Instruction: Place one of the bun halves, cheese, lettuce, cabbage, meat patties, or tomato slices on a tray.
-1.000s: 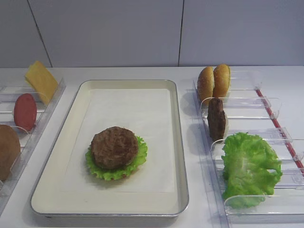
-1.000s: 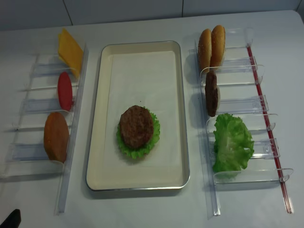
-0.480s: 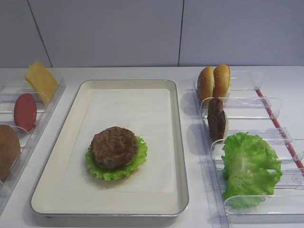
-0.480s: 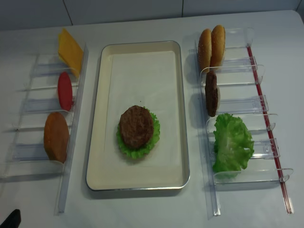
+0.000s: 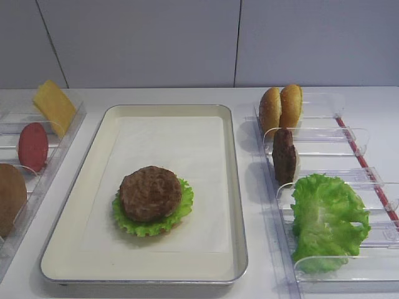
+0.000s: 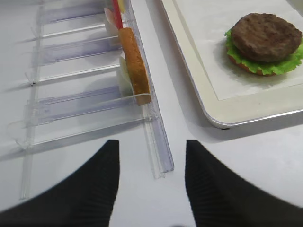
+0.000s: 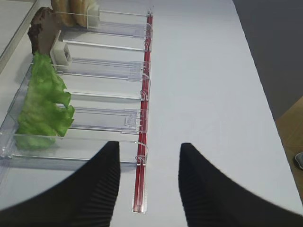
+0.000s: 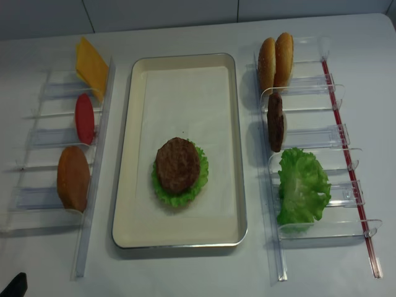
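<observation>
On the cream tray (image 5: pixel 234 187) (image 8: pixel 241 154) lies a brown meat patty (image 5: pixel 150 192) (image 8: pixel 177 164) on a lettuce leaf (image 5: pixel 184 205), with a bun edge showing under it. The right rack holds two bun halves (image 5: pixel 280 107), an upright patty (image 5: pixel 284 156) and a lettuce (image 5: pixel 327 218) (image 7: pixel 42 104). The left rack holds cheese (image 5: pixel 54 107), a tomato slice (image 5: pixel 32 146) and a bun half (image 5: pixel 11 198) (image 6: pixel 133 61). My right gripper (image 7: pixel 149 146) hangs open and empty over the table at the right rack's near end. My left gripper (image 6: pixel 151 144) hangs open and empty near the left rack's front end.
Clear plastic racks (image 8: pixel 309 142) (image 8: pixel 55 154) flank the tray on both sides. A red strip (image 7: pixel 144 118) runs along the right rack's outer edge. The table's right edge (image 7: pixel 274 118) drops off beyond it. A grey wall (image 5: pixel 237 43) stands behind the table.
</observation>
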